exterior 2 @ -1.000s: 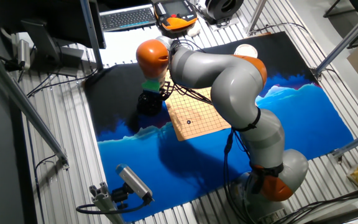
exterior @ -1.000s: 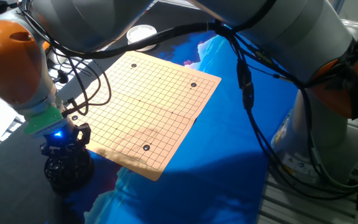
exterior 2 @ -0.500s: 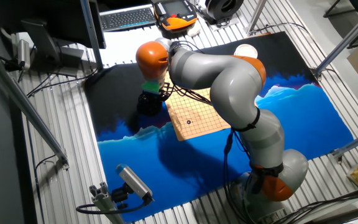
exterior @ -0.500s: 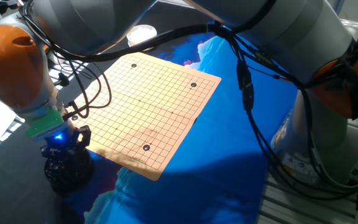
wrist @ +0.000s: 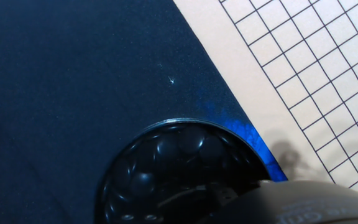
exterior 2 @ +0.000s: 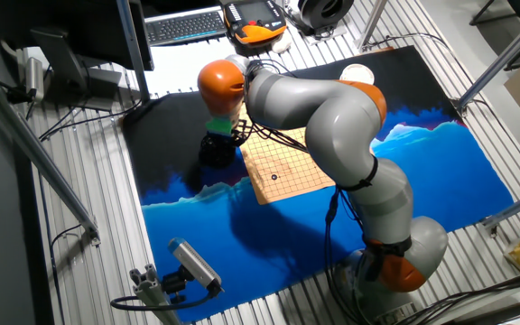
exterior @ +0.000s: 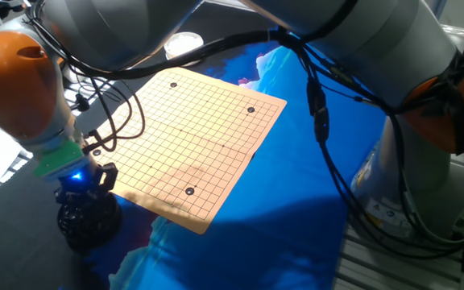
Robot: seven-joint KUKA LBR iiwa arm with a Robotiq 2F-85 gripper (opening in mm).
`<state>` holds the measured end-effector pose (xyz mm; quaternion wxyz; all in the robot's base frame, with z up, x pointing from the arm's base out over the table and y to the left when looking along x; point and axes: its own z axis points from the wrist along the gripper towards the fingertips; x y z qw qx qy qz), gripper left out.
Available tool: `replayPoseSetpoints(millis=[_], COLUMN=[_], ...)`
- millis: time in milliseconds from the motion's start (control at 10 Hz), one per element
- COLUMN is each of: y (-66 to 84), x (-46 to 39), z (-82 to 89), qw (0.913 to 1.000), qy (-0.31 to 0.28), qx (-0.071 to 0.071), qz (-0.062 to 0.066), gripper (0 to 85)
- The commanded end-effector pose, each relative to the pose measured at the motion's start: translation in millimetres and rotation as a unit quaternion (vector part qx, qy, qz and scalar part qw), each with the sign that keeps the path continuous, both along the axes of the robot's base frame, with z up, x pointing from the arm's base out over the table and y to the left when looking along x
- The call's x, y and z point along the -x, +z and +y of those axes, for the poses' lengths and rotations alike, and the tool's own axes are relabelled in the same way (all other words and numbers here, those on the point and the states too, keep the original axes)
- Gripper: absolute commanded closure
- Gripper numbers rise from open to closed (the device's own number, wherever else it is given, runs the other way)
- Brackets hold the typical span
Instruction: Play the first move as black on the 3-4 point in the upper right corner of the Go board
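Gripper (exterior: 81, 196) down in the bowl (wrist: 185, 171) of black stones (wrist: 166, 148), just off the board's (exterior: 192, 141) edge on the dark cloth (wrist: 73, 74). Cannot tell whether jaws are released or clenched; fingers hidden. Best to pinch one single stone, lift straight up clear of the rim, then carry to the upper right corner. Four black stones on the board.

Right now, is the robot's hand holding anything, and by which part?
It cannot be told. The gripper is down in the bowl of black stones beside the board, and its fingertips are hidden in every view.
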<state>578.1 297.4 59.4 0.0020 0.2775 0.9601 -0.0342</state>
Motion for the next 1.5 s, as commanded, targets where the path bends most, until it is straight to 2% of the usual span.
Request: replayPoseSetpoints(millis=[0,100,200,400,700,900,1100,1400], y=[0.2,0.6,1.5,8.5,15.3,24.5,23.9,17.3], x=[-0.1,-0.5,-1.3,-1.9,-1.4,0.3,0.2,4.1], z=[-0.2,-0.6,-1.2,-1.8,0.9,5.4,8.1,14.4], qw=[1.0000,1.0000,1.0000,0.9998,0.9996,0.9994,0.9997,0.9997], qy=[0.001,0.004,0.007,0.012,0.017,0.013,0.004,-0.006], qx=[-0.003,-0.002,-0.003,-0.016,-0.019,-0.028,-0.020,-0.021], qz=[0.000,0.000,0.002,0.007,0.011,0.016,0.016,0.012], gripper=[68.0,68.0,85.0,85.0,85.0,85.0,51.0,51.0])
